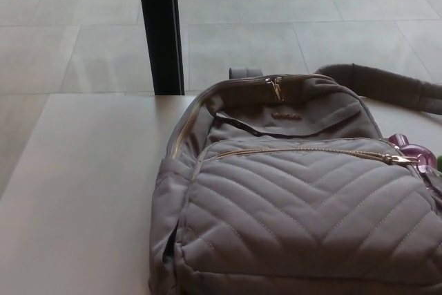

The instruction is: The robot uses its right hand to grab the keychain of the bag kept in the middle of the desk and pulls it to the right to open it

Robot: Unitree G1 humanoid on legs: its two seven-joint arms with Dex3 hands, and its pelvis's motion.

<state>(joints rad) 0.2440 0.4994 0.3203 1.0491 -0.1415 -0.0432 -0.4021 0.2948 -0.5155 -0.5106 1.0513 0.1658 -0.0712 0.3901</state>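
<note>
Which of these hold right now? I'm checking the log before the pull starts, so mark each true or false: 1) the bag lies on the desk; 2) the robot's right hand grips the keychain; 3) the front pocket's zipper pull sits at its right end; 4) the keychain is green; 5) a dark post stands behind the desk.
1) The grey bag lies on the desk: true.
2) The right hand grips the keychain: false; no robot hand is in view.
3) The front pocket's zipper pull sits at the right end: true.
4) The keychain is green: false; the keychain looks pink-purple.
5) A dark post stands behind the desk: true.
</note>
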